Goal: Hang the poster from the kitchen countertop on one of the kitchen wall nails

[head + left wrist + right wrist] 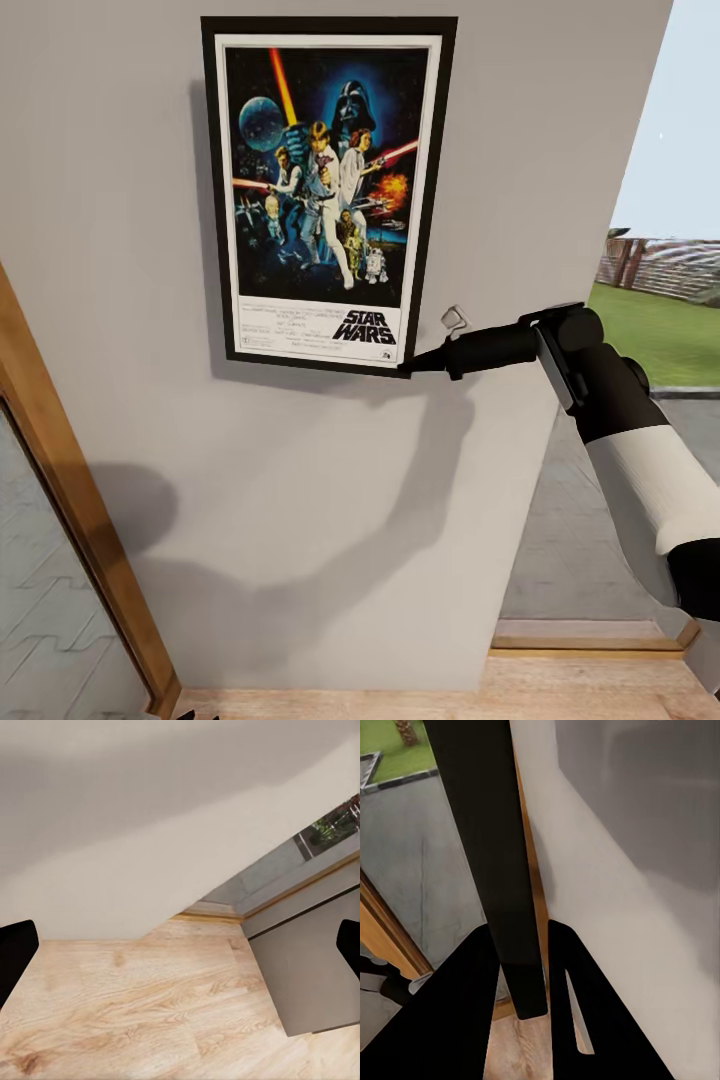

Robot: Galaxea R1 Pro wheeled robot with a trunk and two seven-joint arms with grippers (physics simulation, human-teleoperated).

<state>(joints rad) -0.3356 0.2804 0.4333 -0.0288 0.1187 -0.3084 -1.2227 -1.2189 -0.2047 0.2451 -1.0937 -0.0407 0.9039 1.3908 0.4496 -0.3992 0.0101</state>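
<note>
Pale-grey wall (330,520) backs the poster (325,190), upright and held out in front of it; right gripper (412,367) pinches its lower right frame corner, carrying it in the air, not yet hung; left gripper (180,952) released over wood floor (135,1020).

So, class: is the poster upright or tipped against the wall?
Upright, or very nearly: the poster is held in the air in front of the wall, lettering at the bottom, while the right gripper pinches its lower right corner.
</note>
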